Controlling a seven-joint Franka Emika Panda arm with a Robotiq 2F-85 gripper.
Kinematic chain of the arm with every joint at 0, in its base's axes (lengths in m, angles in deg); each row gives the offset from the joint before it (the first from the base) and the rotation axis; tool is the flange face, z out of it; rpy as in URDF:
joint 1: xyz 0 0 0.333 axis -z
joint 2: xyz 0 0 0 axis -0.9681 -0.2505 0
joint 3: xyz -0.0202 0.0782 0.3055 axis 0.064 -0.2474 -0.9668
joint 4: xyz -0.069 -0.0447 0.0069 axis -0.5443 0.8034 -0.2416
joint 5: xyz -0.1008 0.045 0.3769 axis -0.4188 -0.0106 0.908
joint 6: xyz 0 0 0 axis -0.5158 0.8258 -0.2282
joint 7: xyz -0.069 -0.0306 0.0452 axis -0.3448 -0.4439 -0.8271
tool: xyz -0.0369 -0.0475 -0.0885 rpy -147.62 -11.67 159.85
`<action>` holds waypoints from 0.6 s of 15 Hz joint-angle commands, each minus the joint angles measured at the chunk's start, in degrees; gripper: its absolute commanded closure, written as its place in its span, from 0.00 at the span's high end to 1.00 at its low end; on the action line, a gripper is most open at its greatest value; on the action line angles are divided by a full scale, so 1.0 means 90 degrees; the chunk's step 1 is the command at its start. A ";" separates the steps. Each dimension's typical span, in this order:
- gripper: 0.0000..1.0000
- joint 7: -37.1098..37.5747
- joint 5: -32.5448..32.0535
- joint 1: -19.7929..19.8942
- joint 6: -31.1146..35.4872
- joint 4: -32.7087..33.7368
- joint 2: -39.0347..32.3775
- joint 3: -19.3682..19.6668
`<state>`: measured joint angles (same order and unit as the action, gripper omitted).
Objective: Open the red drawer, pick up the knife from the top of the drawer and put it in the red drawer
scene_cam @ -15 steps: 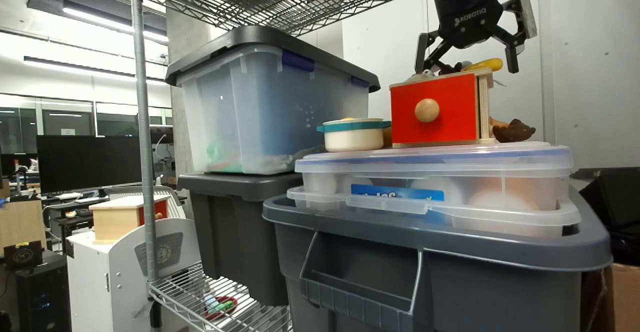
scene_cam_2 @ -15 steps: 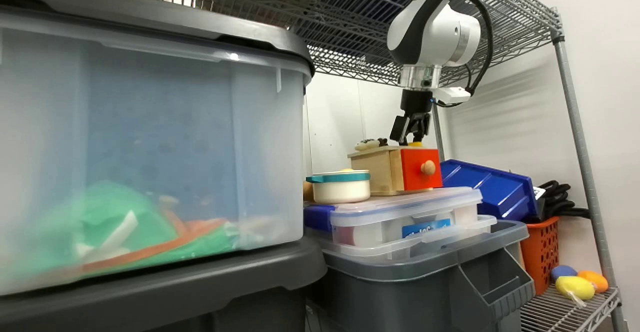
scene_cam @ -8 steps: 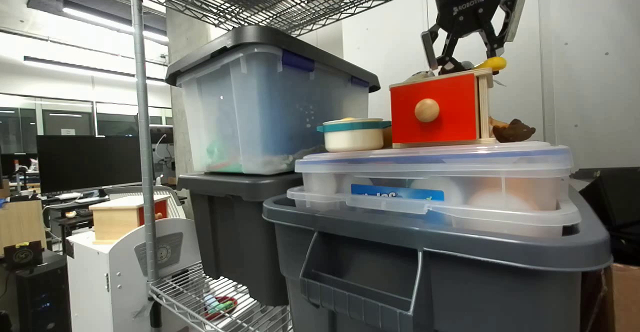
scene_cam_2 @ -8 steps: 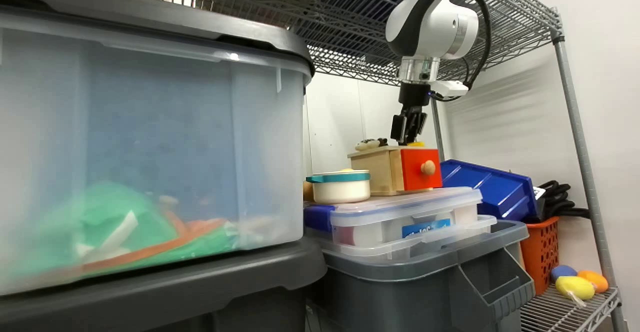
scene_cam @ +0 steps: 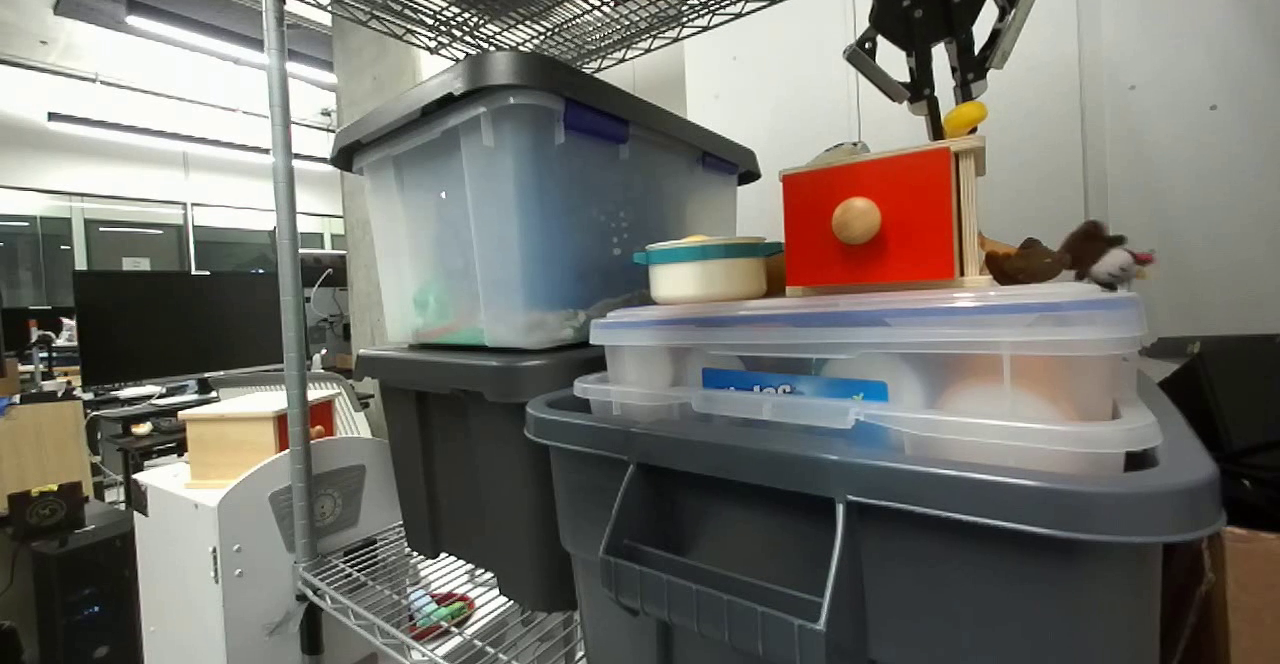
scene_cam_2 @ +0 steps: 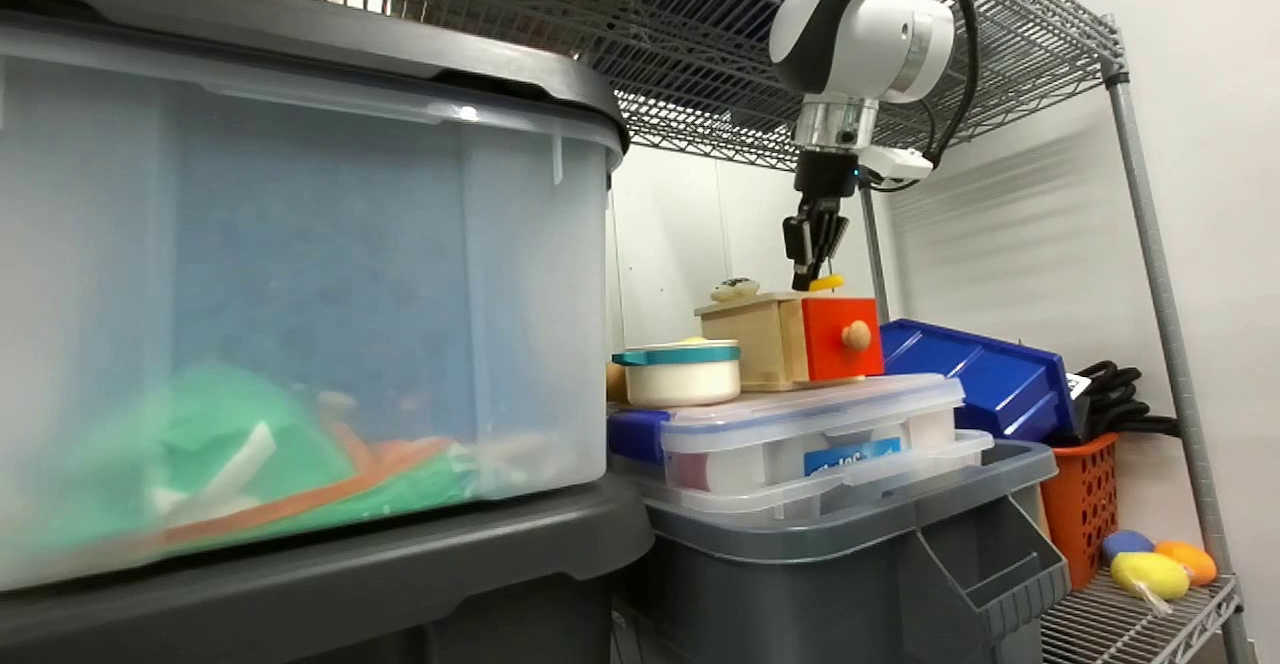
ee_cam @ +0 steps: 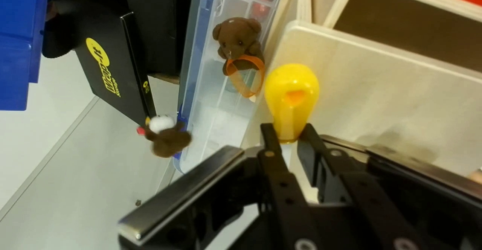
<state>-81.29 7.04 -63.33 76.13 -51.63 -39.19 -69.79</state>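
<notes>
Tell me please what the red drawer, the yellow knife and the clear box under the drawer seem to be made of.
Red drawer: wood, probably plywood; layered edges show, and its smooth red front looks painted.
Yellow knife: likely hard plastic, perhaps lacquered wood; smooth, with bright highlights.
Clear box: apparently plastic, glossy; its walls are see-through.

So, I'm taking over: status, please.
Gripper shut on yellow knife handle. Red drawer open. Brown toy bear on clear lid, likely not in the way.
</notes>
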 commanded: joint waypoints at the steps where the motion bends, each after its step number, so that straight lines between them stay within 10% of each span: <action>1: 0.05 -0.0240 0.0209 0.0156 -0.0296 0.0234 -0.0030 -0.0148; 9: 0.05 -0.0227 0.0297 0.0113 -0.0566 0.0032 0.0416 -0.0140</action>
<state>-81.94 8.58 -63.18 73.79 -50.53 -38.37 -70.07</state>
